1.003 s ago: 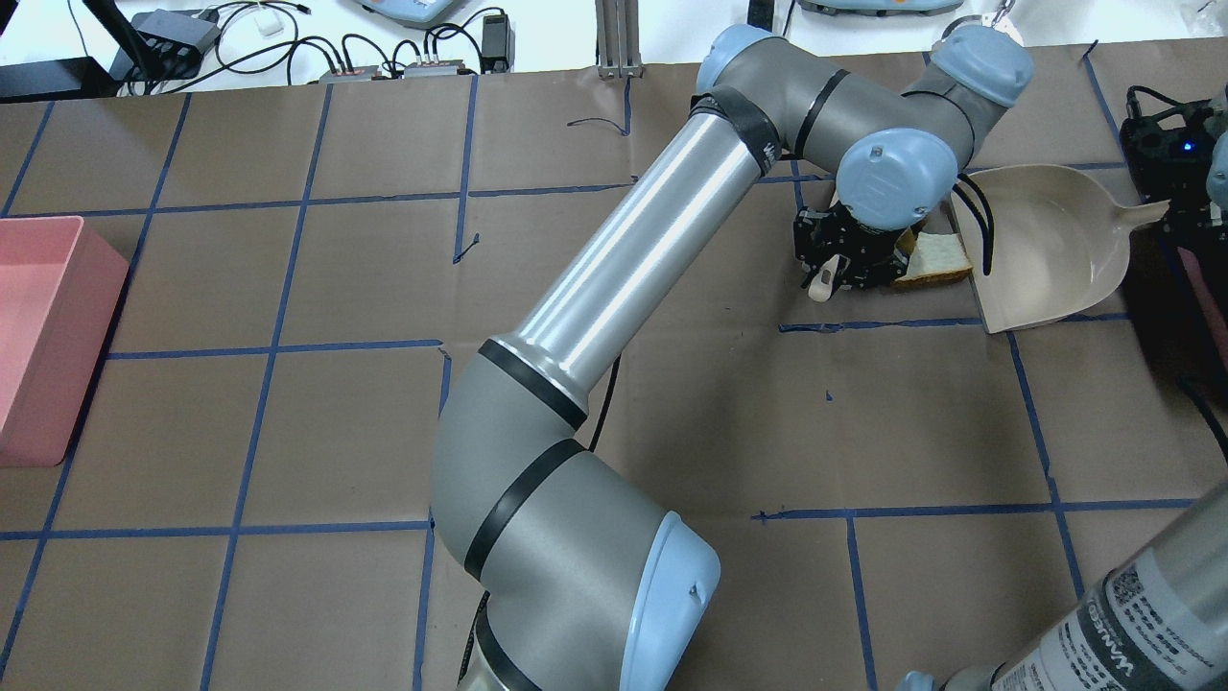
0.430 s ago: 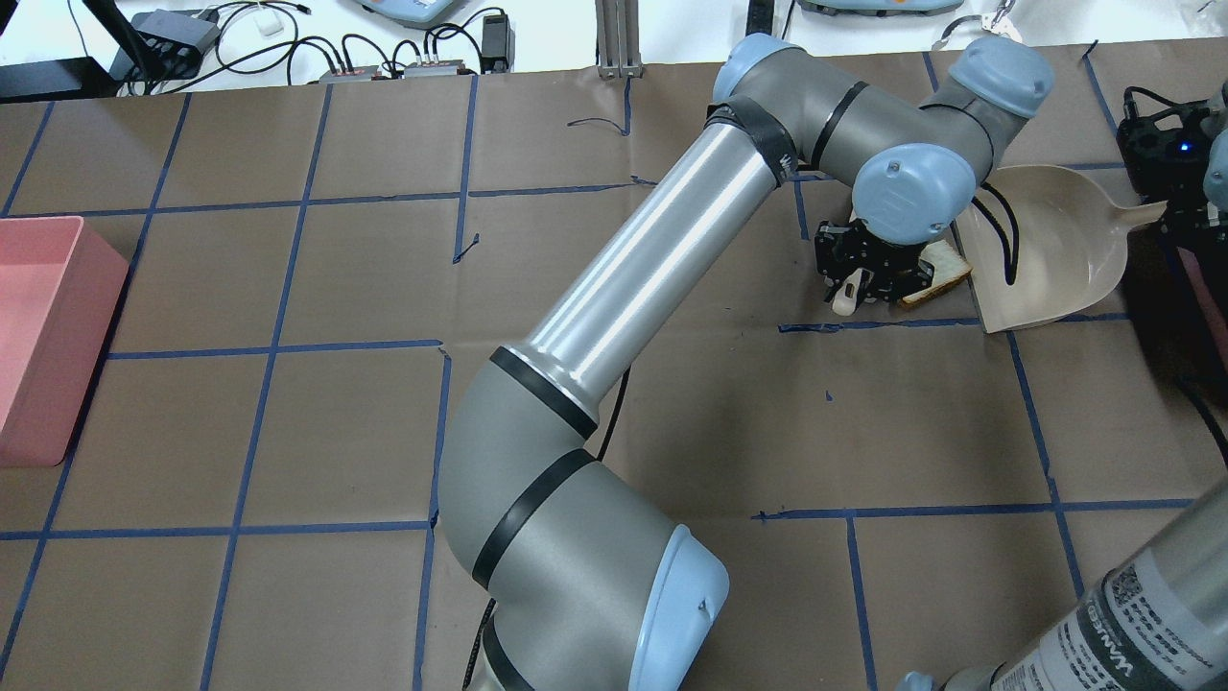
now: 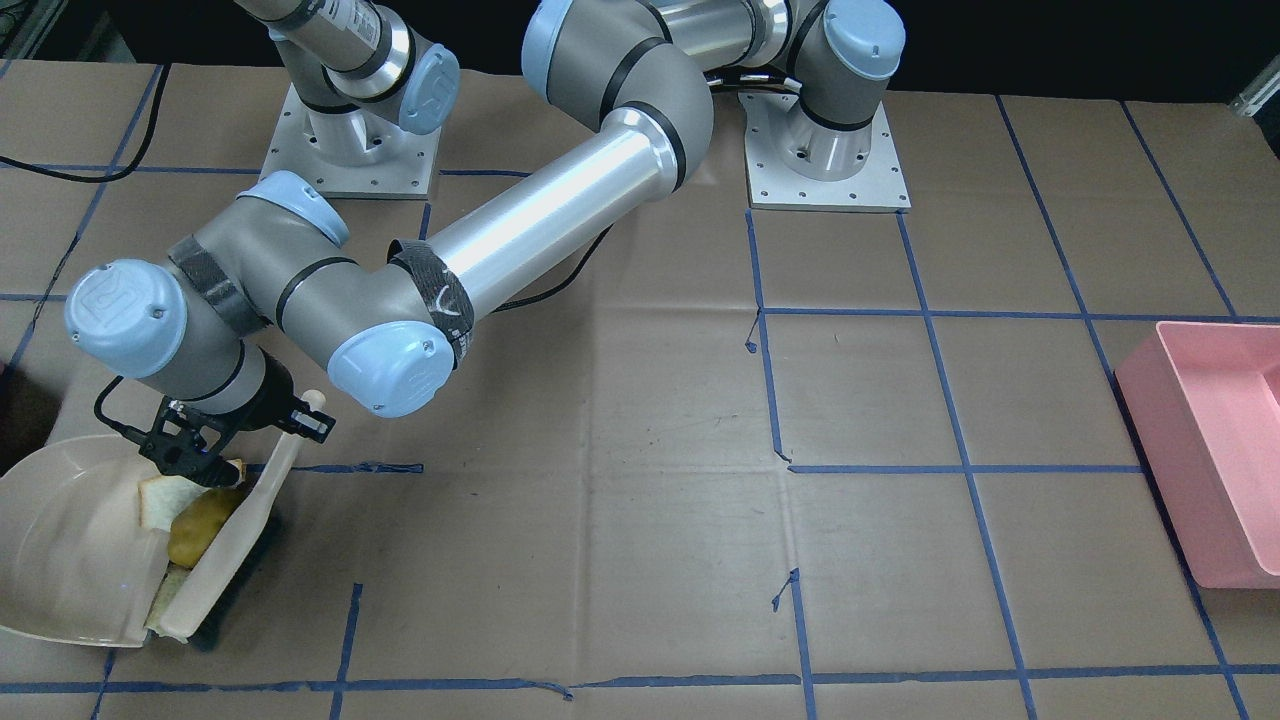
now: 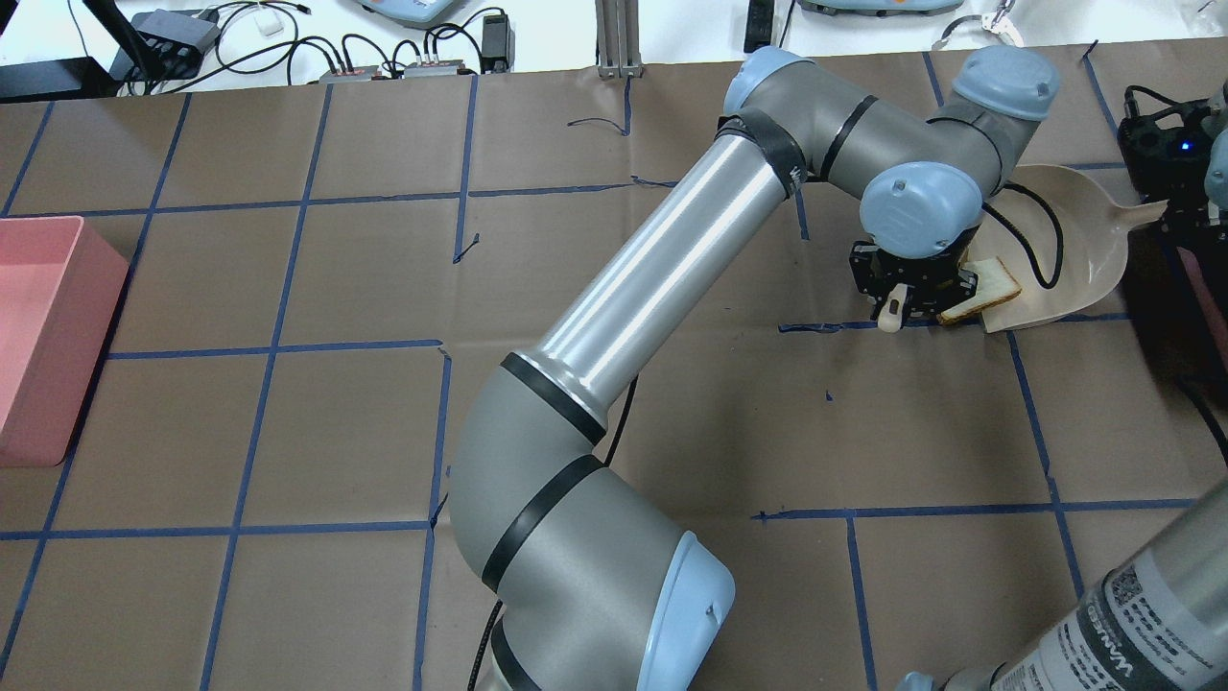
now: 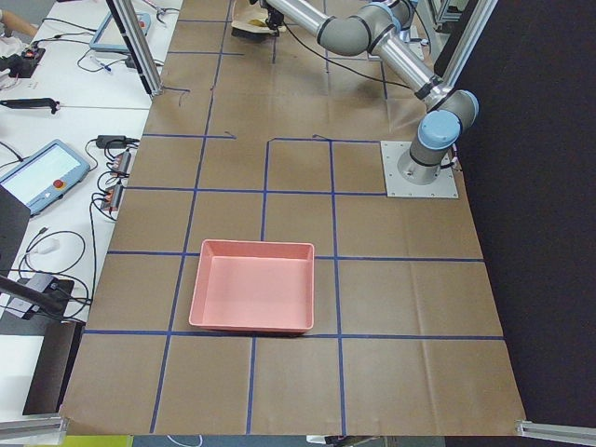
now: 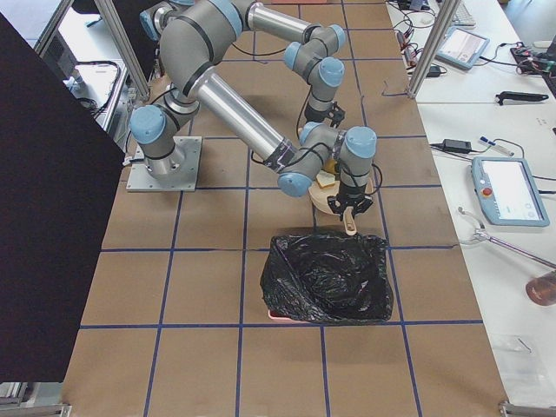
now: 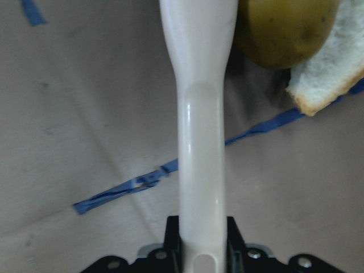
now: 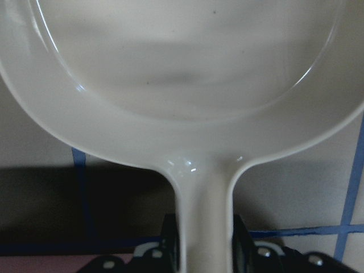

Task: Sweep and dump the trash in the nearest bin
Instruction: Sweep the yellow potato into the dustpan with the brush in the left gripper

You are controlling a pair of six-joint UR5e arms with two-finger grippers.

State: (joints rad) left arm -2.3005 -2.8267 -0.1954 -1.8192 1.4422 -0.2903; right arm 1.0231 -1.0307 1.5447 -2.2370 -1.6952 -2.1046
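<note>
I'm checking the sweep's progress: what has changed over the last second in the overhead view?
The left end effector, shut on the cream sweeper, moved toward the view's right and slightly nearer the robot, pushing the bread slice from the paper beside the dustpan onto its lip. The dustpan, its handle in the right end effector, and the pink bin stayed put.

Cream dustpan (image 3: 60, 540) and matching cream sweeper (image 3: 235, 540); at the dustpan's mouth, white bread (image 3: 158, 497) with tan crust and an olive-yellow fruit (image 3: 195, 530). The brown-papered table (image 3: 600, 520) is gridded with blue tape (image 3: 960, 468). Far from the dustpan is a pink bin (image 3: 1215, 440); near it, a glossy black bag (image 6: 330, 278).
</note>
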